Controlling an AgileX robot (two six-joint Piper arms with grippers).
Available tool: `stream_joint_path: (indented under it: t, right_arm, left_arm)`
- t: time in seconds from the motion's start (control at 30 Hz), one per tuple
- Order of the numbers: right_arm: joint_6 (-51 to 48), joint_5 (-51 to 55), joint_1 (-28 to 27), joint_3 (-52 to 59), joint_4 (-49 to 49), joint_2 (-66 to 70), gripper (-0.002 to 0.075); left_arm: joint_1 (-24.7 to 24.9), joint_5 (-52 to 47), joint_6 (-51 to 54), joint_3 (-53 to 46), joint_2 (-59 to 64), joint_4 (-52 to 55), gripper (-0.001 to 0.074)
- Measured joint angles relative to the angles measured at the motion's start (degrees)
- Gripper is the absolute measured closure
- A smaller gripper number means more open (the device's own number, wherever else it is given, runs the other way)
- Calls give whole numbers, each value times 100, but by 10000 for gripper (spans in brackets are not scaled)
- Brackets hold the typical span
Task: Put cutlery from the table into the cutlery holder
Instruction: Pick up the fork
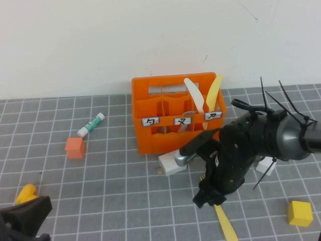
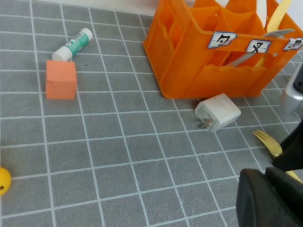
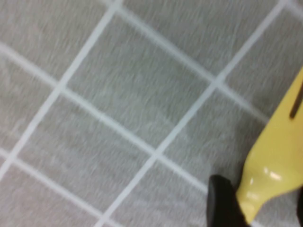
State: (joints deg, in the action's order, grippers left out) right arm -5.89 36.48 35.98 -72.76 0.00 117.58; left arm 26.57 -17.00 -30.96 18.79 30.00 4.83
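The orange cutlery holder [image 1: 150,138] stands at the back centre of the tiled table [image 1: 120,201]. Its middle compartment holds the grey fork [image 2: 272,34]. Its right one holds a white knife [image 1: 194,94] and a yellow knife [image 1: 214,90]. The pale yellow fork [image 1: 226,225] lies flat on the table in front of the holder. My right gripper [image 1: 206,195] is low over the fork's neck [image 3: 277,161]. It is open, with one finger [image 3: 222,203] touching the fork. My left gripper [image 2: 267,196] is shut and empty at the near left corner [image 1: 25,216].
A white charger block [image 1: 169,164] lies against the holder's front. An orange cube [image 1: 75,147] and a small tube [image 1: 91,124] lie at the left. A yellow cube [image 1: 300,213] sits at the near right. A yellow object [image 1: 25,193] is beside the left gripper.
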Motion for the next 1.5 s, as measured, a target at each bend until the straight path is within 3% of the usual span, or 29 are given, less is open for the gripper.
stream_joint_path:
  t: [0.33,0.63,0.93,1.5]
  right_arm:
    - [33,295,35,13,99,-307,312]
    - [298,418,242,35,-34,-307,309]
    - [1674,56,543,502,-1196,-307,308]
    - [1946,-199,543,575,-930,-235,319]
  left_arm:
    - [0,58,32,0,0,0,735]
    - [0,62,32,0,0,0,735]
    - [0,62,32,0,0,0,735]
    - [0,62,32,0,0,0,735]
